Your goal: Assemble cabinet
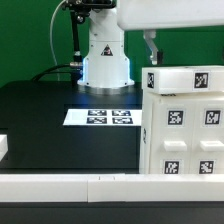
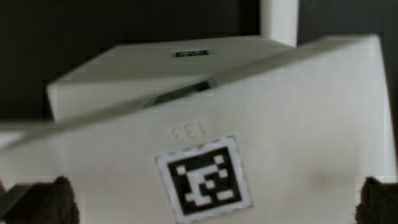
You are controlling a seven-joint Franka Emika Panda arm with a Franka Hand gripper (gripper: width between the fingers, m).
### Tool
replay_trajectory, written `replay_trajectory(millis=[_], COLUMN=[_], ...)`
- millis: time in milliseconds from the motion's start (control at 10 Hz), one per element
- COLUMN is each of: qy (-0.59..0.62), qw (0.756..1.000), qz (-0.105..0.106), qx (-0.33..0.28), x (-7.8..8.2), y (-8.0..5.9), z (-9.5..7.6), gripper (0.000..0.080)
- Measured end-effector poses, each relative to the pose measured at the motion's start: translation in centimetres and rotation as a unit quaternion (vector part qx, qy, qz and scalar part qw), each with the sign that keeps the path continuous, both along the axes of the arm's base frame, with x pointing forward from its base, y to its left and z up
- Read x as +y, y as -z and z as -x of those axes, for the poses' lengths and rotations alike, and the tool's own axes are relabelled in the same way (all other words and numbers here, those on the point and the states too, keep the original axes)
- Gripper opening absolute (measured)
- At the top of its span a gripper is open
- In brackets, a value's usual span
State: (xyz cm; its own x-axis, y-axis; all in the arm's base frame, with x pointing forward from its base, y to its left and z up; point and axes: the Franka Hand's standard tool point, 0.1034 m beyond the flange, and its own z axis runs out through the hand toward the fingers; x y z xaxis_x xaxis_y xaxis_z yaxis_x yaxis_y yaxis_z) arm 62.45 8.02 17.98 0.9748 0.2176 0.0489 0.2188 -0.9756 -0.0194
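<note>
Black table (image 1: 40, 120), marker board (image 1: 104, 117) flat on it, fingers (image 2: 39, 200) spread wide above tagged cabinet (image 2: 196, 130), contact unclear

White cabinet (image 1: 184, 122) (black-and-white square tags), black table (image 1: 50, 125)

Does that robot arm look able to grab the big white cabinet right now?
Probably not; it looks wider than the open gripper. The gripper hangs just above the cabinet, nothing between them. In the wrist view, the fingers sit spread above a tagged white face, seemingly open, not yet touching it.
</note>
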Motion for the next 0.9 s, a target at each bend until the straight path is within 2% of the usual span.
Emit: replay_trajectory(millis=[100, 400, 500, 700, 800, 900], qy=[-0.061, -0.132, -0.186, -0.363, -0.404, -0.417], qw=[0.998, 0.991, 0.982, 0.931, 0.913, 0.908], qz=[0.010, 0.014, 0.020, 0.044, 0.046, 0.046], qx=[-0.001, -0.002, -0.003, 0.006, 0.009, 0.010], x=[0.07, -0.29, -0.35, 0.56, 0.52, 0.22], y=[0.07, 0.13, 0.11, -0.28, -0.20, -0.13], z=[0.06, 0.01, 0.01, 0.12, 0.18, 0.18], gripper=[0.0795, 0.0795, 0.0795, 0.0795, 0.0795, 0.0795])
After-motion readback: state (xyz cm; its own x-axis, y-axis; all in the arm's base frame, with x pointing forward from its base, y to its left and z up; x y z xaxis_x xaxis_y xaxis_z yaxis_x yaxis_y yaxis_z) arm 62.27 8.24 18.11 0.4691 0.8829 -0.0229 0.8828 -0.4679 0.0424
